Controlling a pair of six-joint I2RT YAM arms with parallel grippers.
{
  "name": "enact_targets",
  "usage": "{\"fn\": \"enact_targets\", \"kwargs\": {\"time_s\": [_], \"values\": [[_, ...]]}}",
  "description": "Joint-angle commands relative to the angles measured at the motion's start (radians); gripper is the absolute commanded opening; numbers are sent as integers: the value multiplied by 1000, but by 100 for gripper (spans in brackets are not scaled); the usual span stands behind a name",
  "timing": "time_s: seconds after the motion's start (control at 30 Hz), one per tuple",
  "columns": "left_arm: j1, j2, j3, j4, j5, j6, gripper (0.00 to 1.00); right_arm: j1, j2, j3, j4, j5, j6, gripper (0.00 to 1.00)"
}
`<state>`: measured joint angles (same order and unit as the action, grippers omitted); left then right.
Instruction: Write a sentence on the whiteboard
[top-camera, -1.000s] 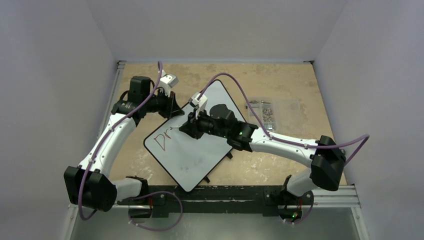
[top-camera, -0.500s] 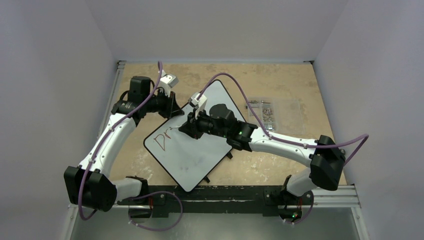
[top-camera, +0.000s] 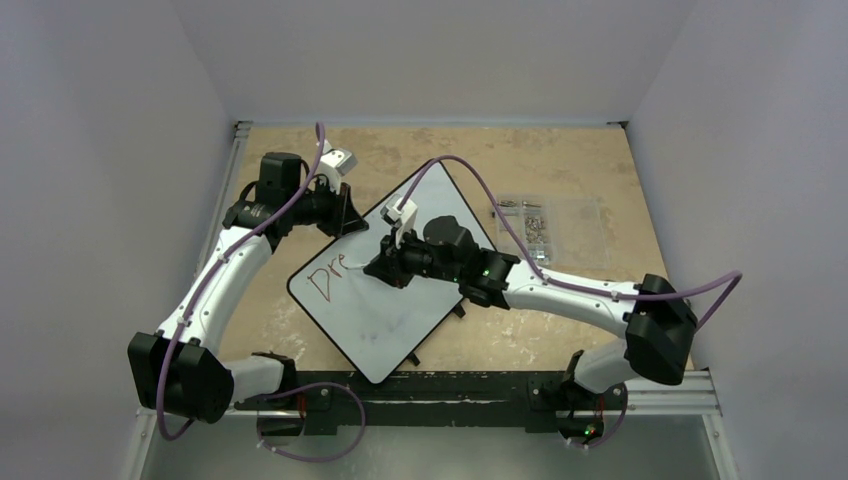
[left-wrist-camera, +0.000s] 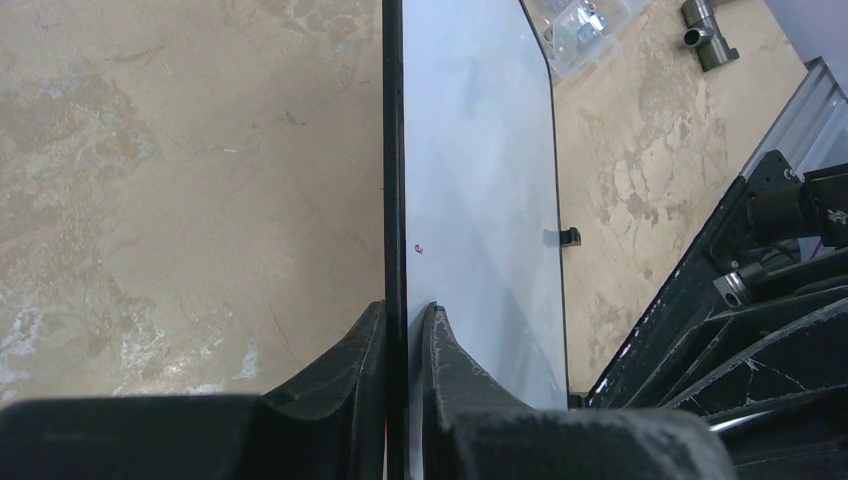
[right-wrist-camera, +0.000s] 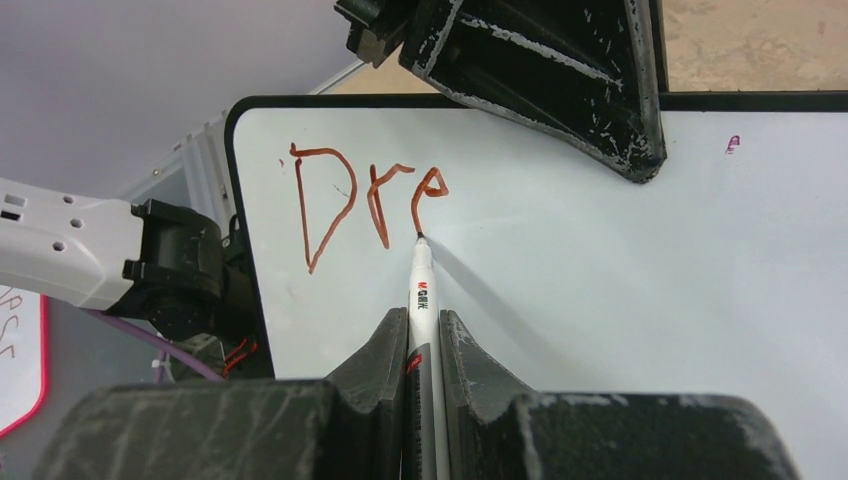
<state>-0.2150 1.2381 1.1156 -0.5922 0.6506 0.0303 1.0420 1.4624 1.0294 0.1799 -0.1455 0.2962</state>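
Pinches the marker (right-wrist-camera: 420, 285) tight in the right gripper (right-wrist-camera: 422, 320), tip touching the whiteboard (right-wrist-camera: 600, 260) under a red "Dre" (right-wrist-camera: 376, 205), clamps its rim with the left gripper (left-wrist-camera: 405, 312) mid-table (top-camera: 560, 160), apparently leaving most of the sentence unwritten.

Tan mottled table (top-camera: 560, 150): whiteboard (top-camera: 385, 315) propped up at a slant, clear compartment box (top-camera: 548, 218) just right.

White-and-black arms (top-camera: 215, 280), purple cables (top-camera: 470, 166)
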Motion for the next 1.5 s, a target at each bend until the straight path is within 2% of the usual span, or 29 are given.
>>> {"fn": "enact_targets", "kwargs": {"time_s": [0.0, 0.3, 0.6, 1.47], "values": [[-27, -9, 27, 11, 26, 60, 0, -2, -25, -23, -64, 93, 7, 0], [-27, -9, 26, 9, 24, 60, 0, -3, -48, 38, -82, 142, -7, 0], [-27, -11, 26, 10, 24, 59, 0, -3, -147, -1, -10, 149, -10, 0], [-34, -17, 23, 6, 20, 59, 0, -21, -54, 43, 27, 147, -11, 0]]}}
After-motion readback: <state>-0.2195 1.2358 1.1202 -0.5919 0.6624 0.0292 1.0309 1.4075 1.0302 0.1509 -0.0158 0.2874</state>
